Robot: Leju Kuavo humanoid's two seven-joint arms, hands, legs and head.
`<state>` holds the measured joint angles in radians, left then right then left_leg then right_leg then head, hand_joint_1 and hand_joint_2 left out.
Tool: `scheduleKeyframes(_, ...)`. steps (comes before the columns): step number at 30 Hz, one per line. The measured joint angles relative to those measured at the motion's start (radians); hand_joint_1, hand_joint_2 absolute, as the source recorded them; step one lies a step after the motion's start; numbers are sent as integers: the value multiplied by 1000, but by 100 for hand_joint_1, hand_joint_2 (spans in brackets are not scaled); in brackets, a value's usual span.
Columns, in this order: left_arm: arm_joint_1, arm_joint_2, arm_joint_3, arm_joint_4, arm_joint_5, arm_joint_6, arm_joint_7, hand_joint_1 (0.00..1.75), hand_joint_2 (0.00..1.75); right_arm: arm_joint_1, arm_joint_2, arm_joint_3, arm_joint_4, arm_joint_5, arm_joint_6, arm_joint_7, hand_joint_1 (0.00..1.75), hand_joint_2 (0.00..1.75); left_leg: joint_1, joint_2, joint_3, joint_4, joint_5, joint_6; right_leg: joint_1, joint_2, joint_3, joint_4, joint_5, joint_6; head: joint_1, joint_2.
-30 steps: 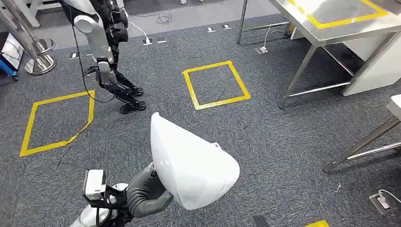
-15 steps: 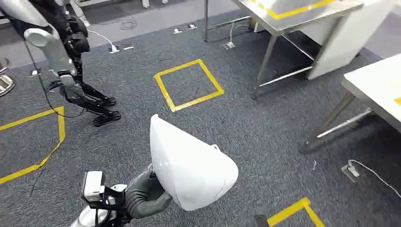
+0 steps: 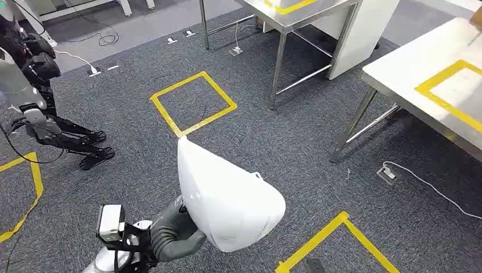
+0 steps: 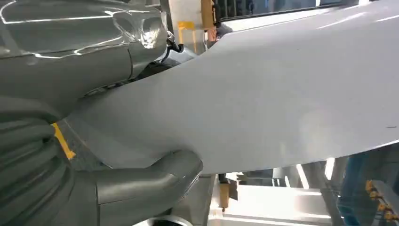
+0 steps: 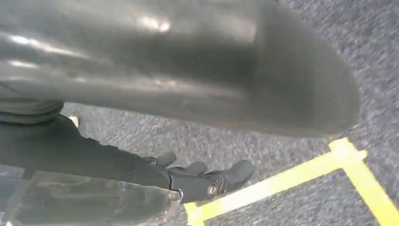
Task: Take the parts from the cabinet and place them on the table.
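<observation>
A large white curved shell part (image 3: pixel 230 199) is low in the middle of the head view, and my left hand (image 3: pixel 173 233) grips it from below at its left edge. In the left wrist view the thick grey thumb (image 4: pixel 155 176) presses against the part's (image 4: pixel 282 94) underside. My right hand (image 5: pixel 207 181) hangs over the grey carpet with its dark fingers apart and nothing in them. A steel table (image 3: pixel 398 74) marked with yellow tape stands at the right.
Another robot (image 3: pixel 34 108) stands at the left on the carpet. A second steel table (image 3: pixel 295 14) is at the back. Yellow tape squares (image 3: pixel 193 102) mark the floor, and another tape corner (image 3: pixel 335 233) lies just ahead. A socket and cable (image 3: pixel 389 172) lie beside the table legs.
The whole picture has shifted left as the camera turned right; the taped table at the right has come into view. The white part stays in my left hand.
</observation>
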<state>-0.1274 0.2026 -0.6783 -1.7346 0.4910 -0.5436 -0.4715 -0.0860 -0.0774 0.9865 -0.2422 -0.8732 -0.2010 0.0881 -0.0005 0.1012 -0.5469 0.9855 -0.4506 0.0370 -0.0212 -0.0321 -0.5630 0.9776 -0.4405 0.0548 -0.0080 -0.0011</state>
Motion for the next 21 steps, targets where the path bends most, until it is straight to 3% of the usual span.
scheduleKeyframes(1,0,0,0,0,0,0,0,175,175,1,-1,0,0,0,0,0,0,0,3,7,1,1,-1,-5,-1,9,-2,-2,3,-9,0,0)
scheduleKeyframes(2,0,0,1,0,0,1,-2,175,175,2,0,0,0,0,-3,1,0,0,9,-8,-3,6,-10,-14,-12,18,0,-5,8,-17,0,0)
scheduleKeyframes(3,1,0,1,0,0,1,-2,175,175,1,1,0,0,0,-6,1,0,0,12,-50,-12,35,-35,-19,-12,28,-2,-4,9,-19,-2,0)
scheduleKeyframes(4,2,1,2,0,0,1,-4,175,175,0,2,0,0,0,-8,2,0,0,14,-79,-39,101,-79,-22,-11,34,-2,-4,11,-25,-2,0)
scheduleKeyframes(5,4,3,3,0,0,1,-4,175,175,-2,4,-1,0,0,-10,2,0,0,14,-93,-83,200,-129,-24,-8,45,-4,-4,13,-28,-2,0)
scheduleKeyframes(6,7,4,3,0,0,1,-4,175,175,-2,7,-1,0,1,-10,2,0,0,14,-97,-124,288,-162,-25,-5,57,-6,-3,14,-31,-2,0)
scheduleKeyframes(7,9,5,3,0,-1,1,-4,175,175,-1,8,-1,0,1,-11,2,0,0,14,-97,-150,339,-172,-23,-2,68,-7,-3,15,-32,-2,0)
scheduleKeyframes(8,11,6,3,0,-2,1,-5,175,175,0,10,-1,0,1,-12,2,0,0,14,-97,-152,340,-158,-19,1,79,-7,-3,16,-33,-2,0)
scheduleKeyframes(9,11,6,3,0,-3,2,-5,175,175,1,10,-1,0,1,-12,2,0,0,13,-100,-132,295,-125,-12,4,91,-7,-2,17,-35,-2,0)
scheduleKeyframes(10,11,7,5,0,-4,2,-5,175,175,1,10,-1,0,1,-13,2,0,0,12,-108,-88,203,-73,-3,6,106,-6,-2,18,-34,-2,0)
scheduleKeyframes(11,11,7,6,0,-5,3,-6,175,175,0,11,-1,0,2,-13,2,0,0,11,-127,-42,108,-28,7,6,118,-4,-2,18,-33,-2,0)
scheduleKeyframes(12,11,7,9,0,-7,3,-7,175,175,0,15,-1,0,2,-13,2,0,0,10,-183,-8,34,-6,20,1,127,-6,-2,19,-32,-2,0)
scheduleKeyframes(13,13,8,11,0,-8,3,-8,175,175,-3,18,-2,0,2,-14,2,0,0,12,-202,-1,18,-11,24,12,137,-12,1,24,-24,1,0)
scheduleKeyframes(15,13,10,11,0,-9,3,-9,175,175,0,18,-1,0,3,-14,2,0,0,3,-183,-2,18,-11,24,-3,159,-20,-2,30,-15,-6,0)
scheduleKeyframes(16,12,10,13,-2,-9,3,-9,175,175,1,20,-1,0,3,-14,2,0,0,1,-171,-1,14,-8,26,-3,169,-23,-8,35,-7,-6,0)
scheduleKeyframes(17,12,8,13,-4,-9,3,-10,175,175,2,19,-1,0,3,-14,2,0,0,11,-153,5,-10,4,27,8,172,-26,-6,36,-4,-5,0)
scheduleKeyframes(18,11,7,13,-4,-9,3,-10,175,175,2,20,-1,0,3,-14,2,0,0,11,-139,13,-21,12,27,9,113,-43,15,21,-10,-3,0)
scheduleKeyframes(19,11,6,13,-5,-9,3,-13,175,175,-1,19,-2,0,3,-14,2,0,0,11,-126,11,-25,16,32,9,71,-75,77,-15,-17,1,0)
scheduleKeyframes(20,13,6,14,-5,-10,3,-13,175,175,-5,19,-2,0,3,-14,2,0,0,9,-110,8,-25,16,32,7,53,-113,161,-50,-20,3,0)
scheduleKeyframes(21,16,7,14,-5,-10,4,-12,175,175,-6,17,-2,0,3,-14,2,0,0,8,-94,6,-25,15,32,4,47,-150,239,-80,-20,3,0)
